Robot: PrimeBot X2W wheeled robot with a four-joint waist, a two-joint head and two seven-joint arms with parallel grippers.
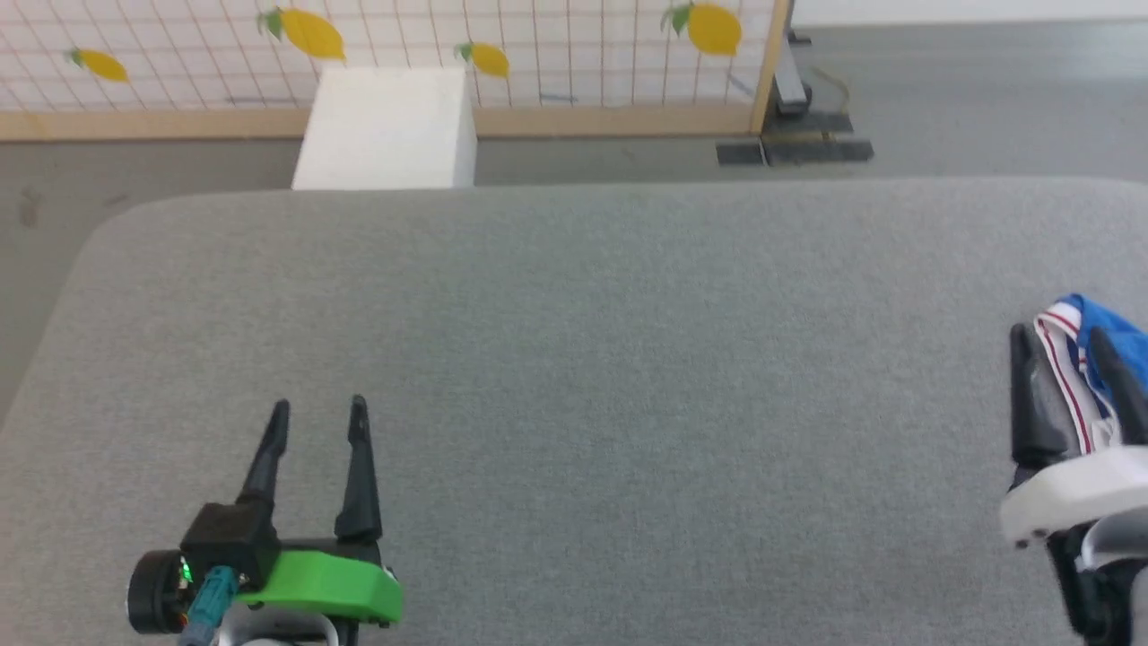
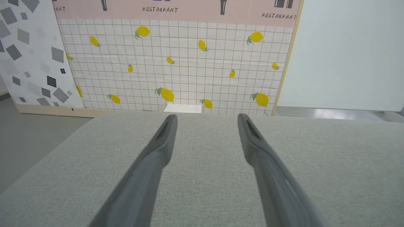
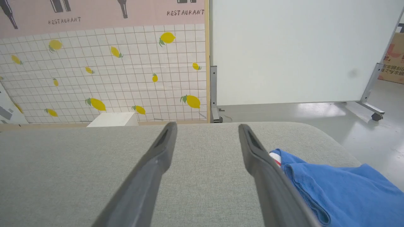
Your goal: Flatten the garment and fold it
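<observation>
The garment point(image 1: 1110, 325) is bunched at the table's far right edge: blue cloth with white trim and thin red stripes. My right gripper point(image 1: 1058, 336) hangs open over its near edge, and the striped trim shows between the dark fingers. In the right wrist view the garment point(image 3: 341, 186) lies just outside the right finger, while the gap of my right gripper point(image 3: 207, 126) holds only bare table. My left gripper point(image 1: 319, 405) stands open at the lower left above the grey fabric table point(image 1: 628, 359), far from the garment. In its own view my left gripper point(image 2: 206, 117) has nothing between its fingers.
A white box point(image 1: 386, 126) stands on the floor behind the table's far edge. Behind it is a lemon-patterned grid panel point(image 1: 538, 45) with a wooden frame. A wheeled white board point(image 3: 300, 50) stands to the right on grey floor.
</observation>
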